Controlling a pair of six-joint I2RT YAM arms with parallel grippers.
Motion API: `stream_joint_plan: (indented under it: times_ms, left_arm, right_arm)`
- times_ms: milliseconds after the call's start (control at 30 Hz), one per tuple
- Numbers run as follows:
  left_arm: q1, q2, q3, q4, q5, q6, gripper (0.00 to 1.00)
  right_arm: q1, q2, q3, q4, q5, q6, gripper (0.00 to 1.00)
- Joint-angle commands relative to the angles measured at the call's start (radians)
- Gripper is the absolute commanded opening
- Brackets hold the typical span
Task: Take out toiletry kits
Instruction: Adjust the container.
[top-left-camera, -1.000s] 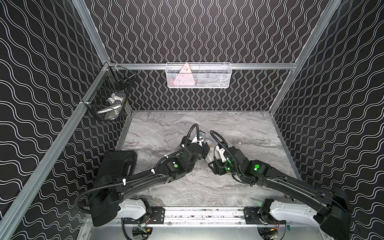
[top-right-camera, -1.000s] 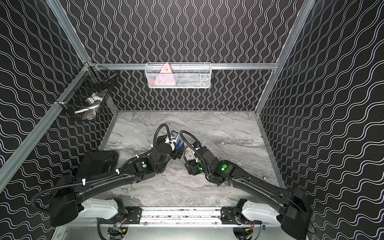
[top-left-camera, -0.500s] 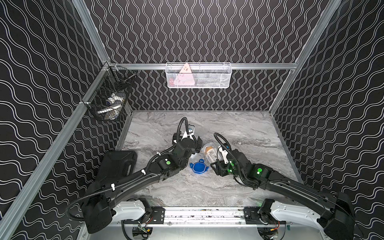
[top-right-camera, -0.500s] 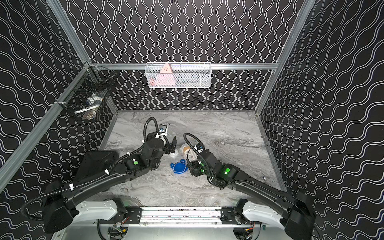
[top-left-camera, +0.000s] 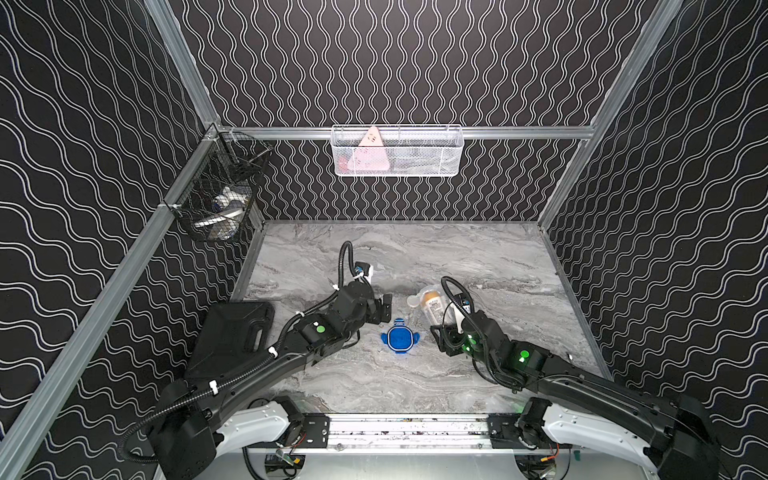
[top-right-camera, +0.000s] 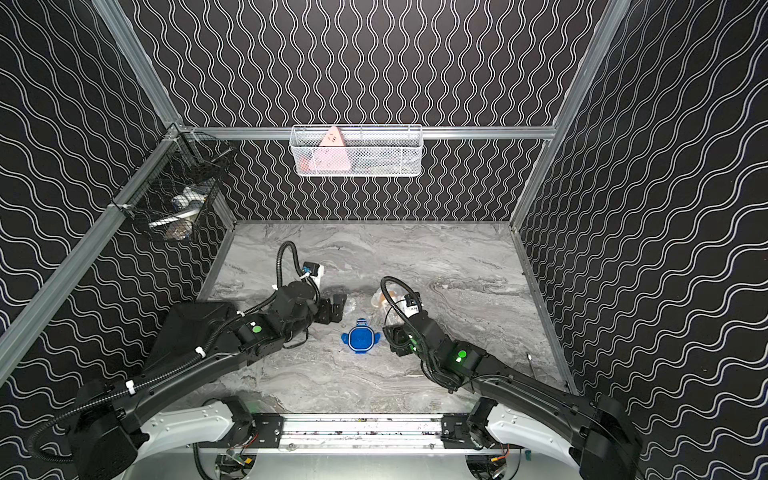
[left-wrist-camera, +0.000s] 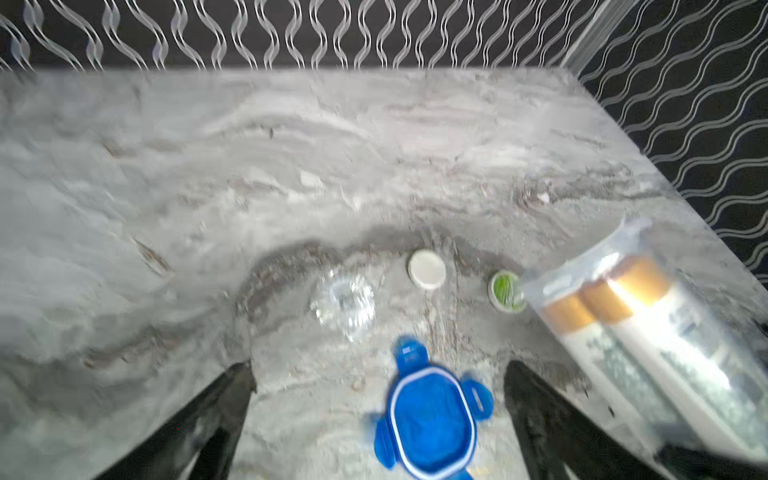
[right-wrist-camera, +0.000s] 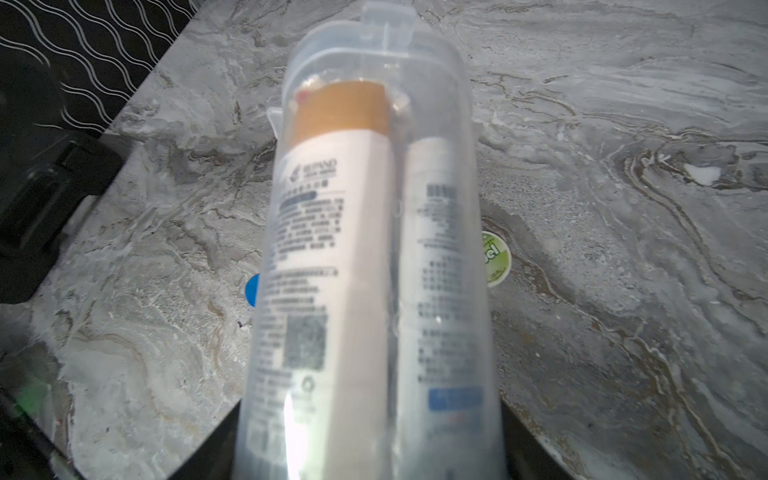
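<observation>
Lid (top-left-camera: 398, 338) now on table (top-left-camera: 457, 257), left claw (left-wrist-camera: 380, 368) withdrawn (jaws wide)

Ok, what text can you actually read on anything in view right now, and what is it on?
"el": on the green jar lid, the rest hidden behind the cup.
Bottles in the cup: brand line, small print, square code, all too blurred to read.
Pink triangle in the basket: marks too small to read.
</observation>
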Motion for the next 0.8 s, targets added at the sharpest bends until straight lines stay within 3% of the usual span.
stream_joint_plan:
  times_ms: [0,133,233,333,400,533,767]
  left_arm:
    - [0.02,-0.003,-0.056,0.029,0.166,-0.153,0.94]
    - [0.027,-0.005,-0.044,0.074,0.264,-0.174,0.94]
    - [0.034,0.015,-0.007,0.169,0.45,-0.216,0.99]
    - [0.038,0.058,0.021,0.332,0.632,-0.356,0.99]
    - [0.039,0.091,0.029,0.452,0.689,-0.463,0.99]
    - [0.032,0.174,0.063,0.628,0.721,-0.614,0.99]
    - [-0.028,0.319,0.194,0.68,0.711,-0.647,0.99]
  right_arm:
    - [0.0,0.012,-0.001,0.052,0.042,0.034,0.31]
    - [0.002,-0.094,-0.051,0.115,0.054,0.016,0.31]
    - [0.002,-0.177,-0.036,0.132,0.081,-0.012,0.31]
    - [0.002,-0.211,-0.001,0.127,0.09,-0.038,0.31]
    - [0.003,-0.229,0.013,0.125,0.082,-0.049,0.31]
    - [0.003,-0.266,0.029,0.142,0.07,-0.052,0.31]
    - [0.003,-0.238,0.038,0.195,0.017,-0.064,0.31]
